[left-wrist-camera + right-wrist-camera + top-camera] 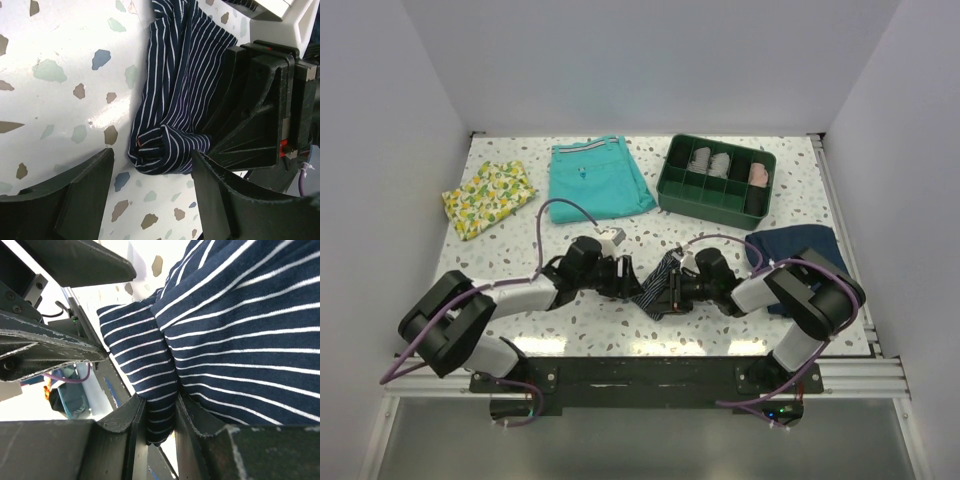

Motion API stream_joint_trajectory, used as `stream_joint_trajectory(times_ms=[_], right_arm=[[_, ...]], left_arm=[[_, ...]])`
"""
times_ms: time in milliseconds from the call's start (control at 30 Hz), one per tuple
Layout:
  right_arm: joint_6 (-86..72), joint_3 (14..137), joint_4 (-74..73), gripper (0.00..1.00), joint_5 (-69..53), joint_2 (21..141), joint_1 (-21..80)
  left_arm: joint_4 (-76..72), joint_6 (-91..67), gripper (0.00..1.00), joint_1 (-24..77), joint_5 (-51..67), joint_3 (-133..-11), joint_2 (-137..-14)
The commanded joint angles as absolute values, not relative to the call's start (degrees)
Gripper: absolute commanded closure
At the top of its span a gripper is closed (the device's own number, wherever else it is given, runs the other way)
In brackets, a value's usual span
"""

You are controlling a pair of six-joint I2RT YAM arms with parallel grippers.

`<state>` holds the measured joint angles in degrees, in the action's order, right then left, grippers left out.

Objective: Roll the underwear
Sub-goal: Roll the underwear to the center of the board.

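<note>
So the underwear is sitting mid-table, right between the two claws. It's a crumpled diagonal strip rather than a flat rectangle, so I'd say the roll is barely begun, if at all. Left side first: the left gripper is wide open with nothing in it, and the bunched, curled-over end of the striped cloth lies just ahead of and between its fingers. To do this bit well I'd close on that curled end low against the table, grabbing the whole bunch and not just one layer. Then turn it over toward the right while the other side holds the fabric taut, otherwise the roll comes out lopsided or the cloth just gets dragged along. Over on the right, the right gripper is nearly closed, pinching a fold of the pinstripe fabric, so that's the anchor. It shouldn't tug hard or the curled end could slip away from the left claw. Pose-wise, the left arm stretches low from its base toward the centre, wrist close to the tabletop, claw pointing right. The right arm mirrors it, elbow bent above the plain navy garment, claw pointing left, the two nearly nose to nose.
</note>
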<state>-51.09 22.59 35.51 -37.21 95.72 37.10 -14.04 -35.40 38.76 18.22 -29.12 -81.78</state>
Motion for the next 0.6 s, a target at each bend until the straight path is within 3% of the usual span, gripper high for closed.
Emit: stream_joint_trajectory(times_ms=[0, 300, 467, 567], right_arm=[[-46.9, 21.8, 25.4, 0.81, -32.8, 98.3, 36.9], [-43.3, 23.6, 17.4, 0.77, -30.2, 94.0, 37.0], [-38.8, 26.1, 8.1, 0.60, -23.9, 88.8, 37.6], [-35.1, 29.0, -0.9, 0.48, -18.4, 83.4, 39.6]], left_arm=[[-21.3, -37.4, 0.35, 39.0, 19.9, -28.2, -83.9], [-20.6, -37.9, 0.72, 39.9, 17.1, -27.9, -87.6], [-17.4, -37.9, 0.86, 41.3, 14.1, -29.8, -88.8], [-14.8, -36.9, 0.88, 42.2, 11.9, -31.4, -89.2]])
